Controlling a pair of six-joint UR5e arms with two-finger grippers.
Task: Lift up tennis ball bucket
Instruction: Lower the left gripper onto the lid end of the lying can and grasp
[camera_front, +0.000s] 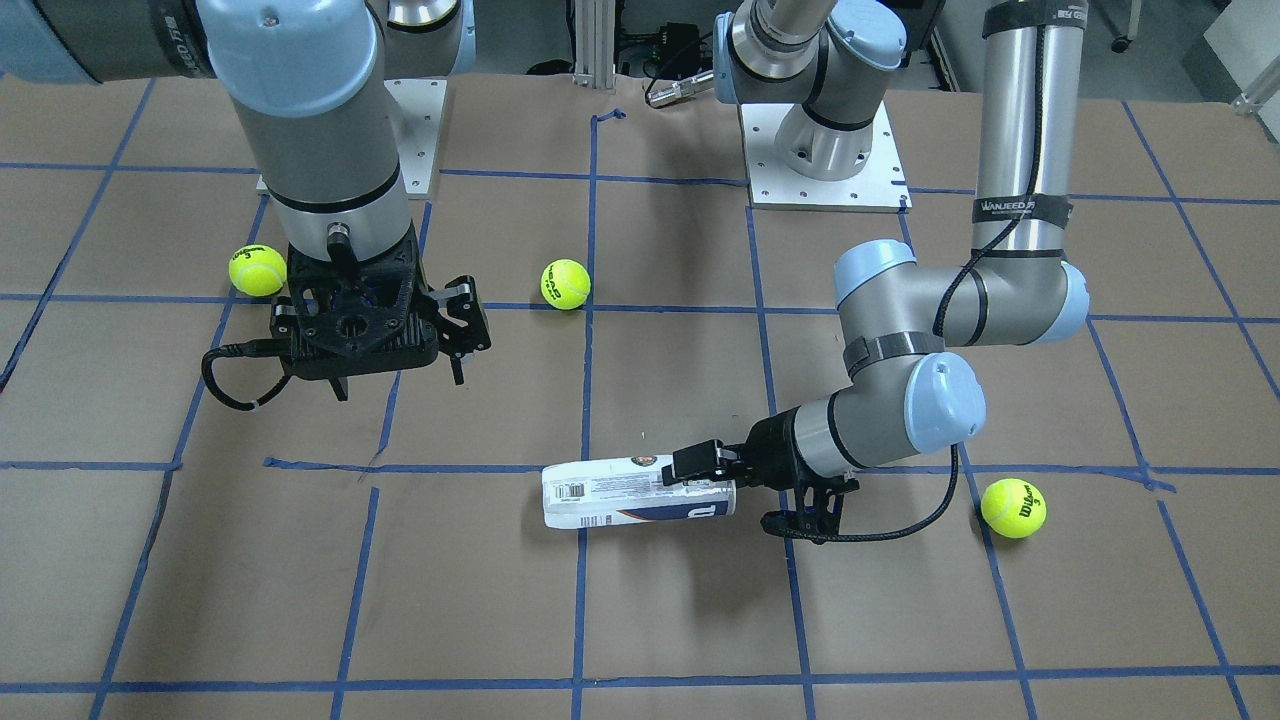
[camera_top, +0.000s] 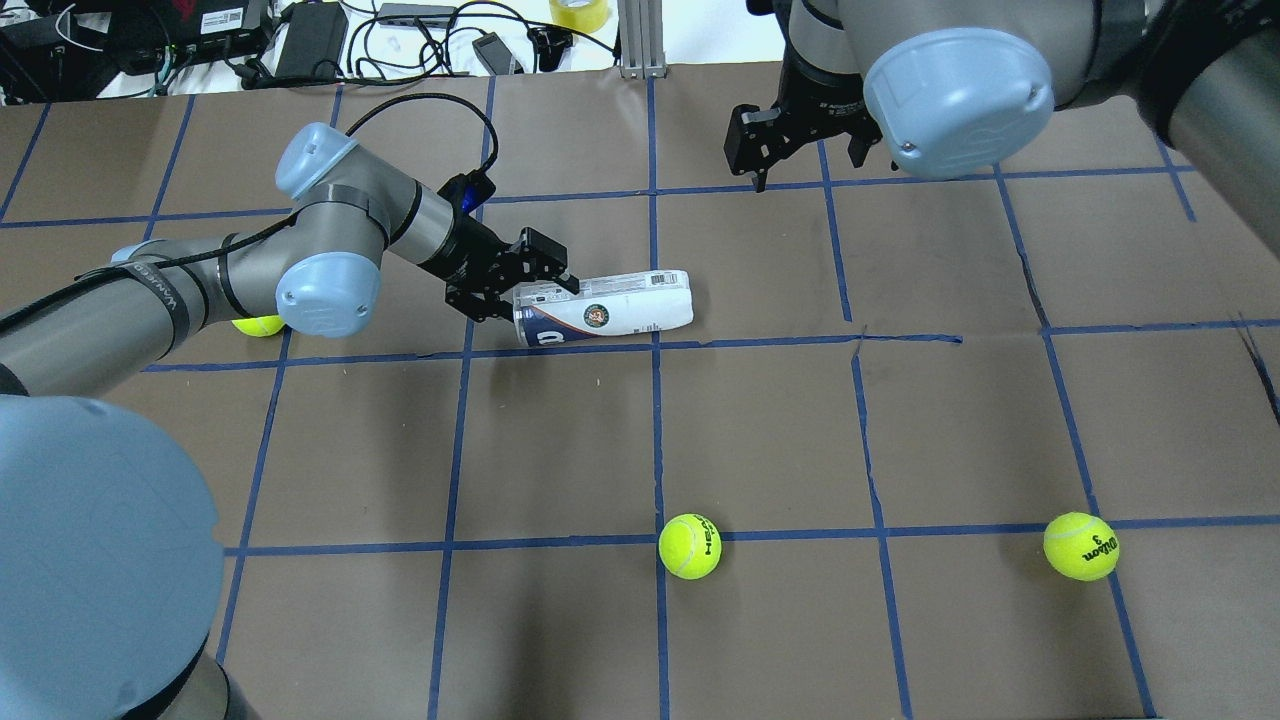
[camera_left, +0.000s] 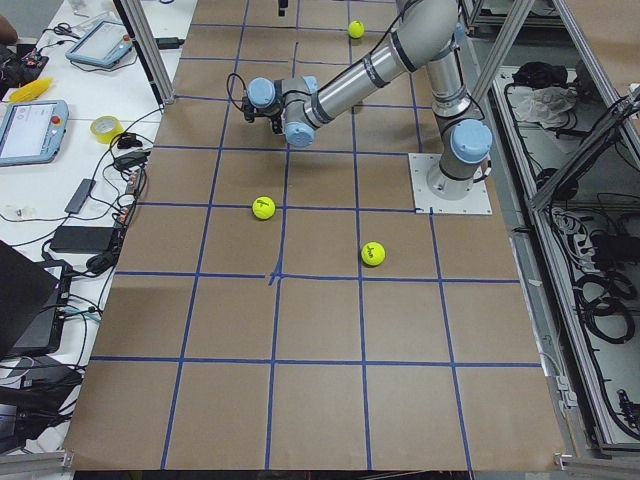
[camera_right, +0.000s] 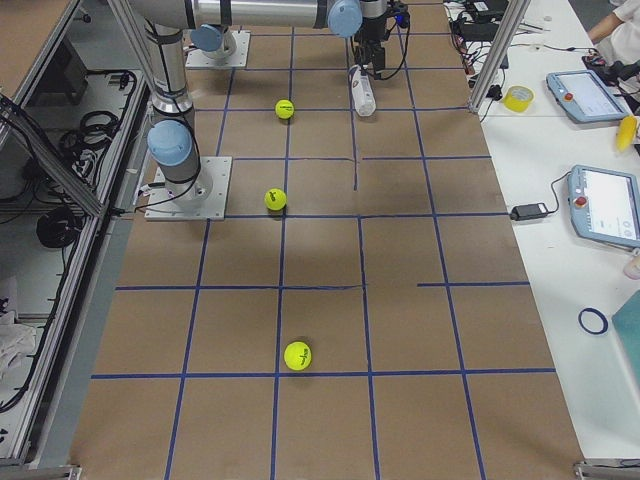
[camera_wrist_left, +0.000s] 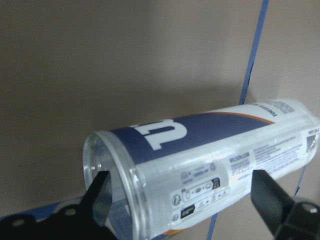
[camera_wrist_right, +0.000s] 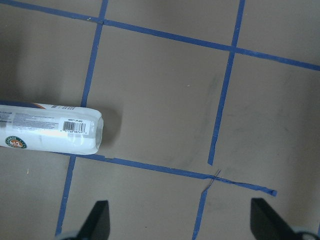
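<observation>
The tennis ball bucket (camera_front: 620, 495) is a slim clear can with a white and navy label. It lies on its side on the brown table, also seen from overhead (camera_top: 610, 305). My left gripper (camera_front: 700, 478) is low at the can's open end, jaws open on either side of it. In the left wrist view the can (camera_wrist_left: 210, 160) lies between the two fingers, with a gap at the right finger. My right gripper (camera_front: 465, 335) hangs open and empty above the table, away from the can; its wrist view shows the can's closed end (camera_wrist_right: 50, 132).
Three yellow-green tennis balls lie loose: one by the right arm (camera_front: 257, 271), one at mid-table (camera_front: 565, 284), one beside the left arm's elbow (camera_front: 1013, 507). Blue tape lines grid the table. Cables and devices lie past the far edge (camera_top: 300, 40).
</observation>
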